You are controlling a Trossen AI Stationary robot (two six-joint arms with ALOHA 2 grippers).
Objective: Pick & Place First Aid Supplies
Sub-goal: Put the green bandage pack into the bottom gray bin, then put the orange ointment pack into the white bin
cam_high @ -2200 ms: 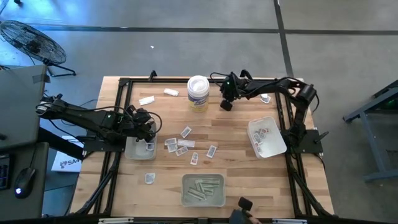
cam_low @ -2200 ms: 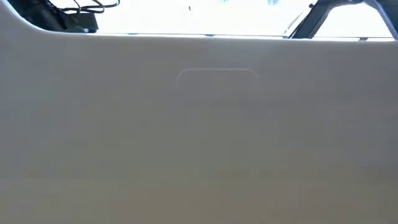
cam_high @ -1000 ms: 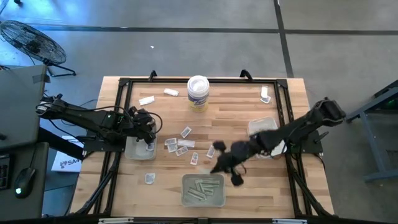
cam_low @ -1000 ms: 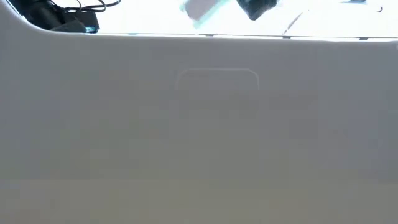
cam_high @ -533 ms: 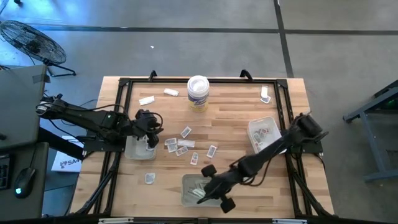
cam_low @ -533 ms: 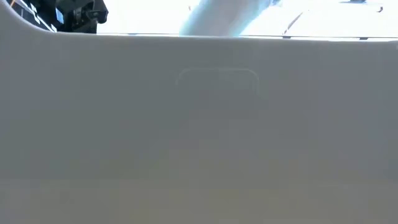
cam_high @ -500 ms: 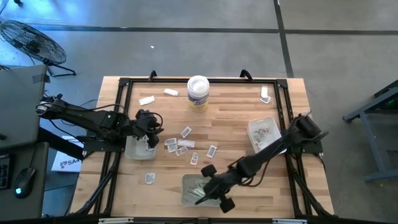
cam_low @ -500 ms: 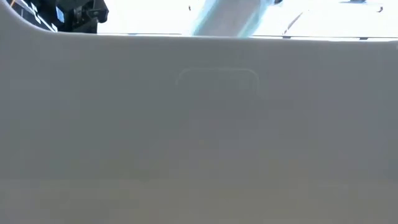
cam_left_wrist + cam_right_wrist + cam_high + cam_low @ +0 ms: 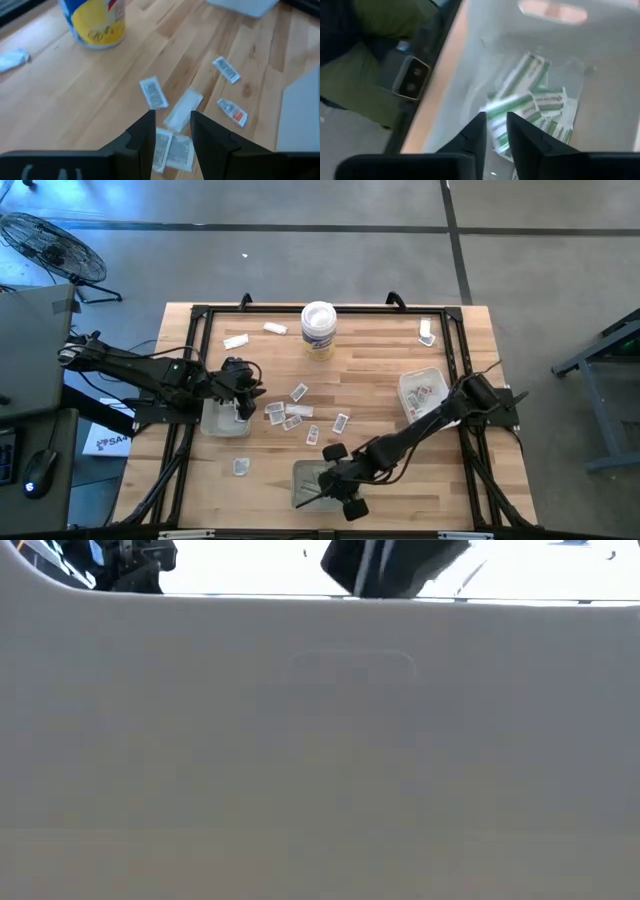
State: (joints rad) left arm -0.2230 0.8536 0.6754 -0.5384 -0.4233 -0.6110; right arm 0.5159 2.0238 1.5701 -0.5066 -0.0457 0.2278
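Right wrist view: a green-striped strip wrapper lies just beyond the right gripper, whose fingers stand slightly parted and empty, above the pile in the near tray. The left gripper, fingers parted and empty, hovers over loose packets mid-tabletop, long axes mixed.

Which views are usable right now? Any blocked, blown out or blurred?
Low view: blocked by a blank grey surface, blown-out strip on top. Right wrist view: a falling strip wrapper motion-blurred over the tray. High and left wrist views: evenly lit, packets legible.
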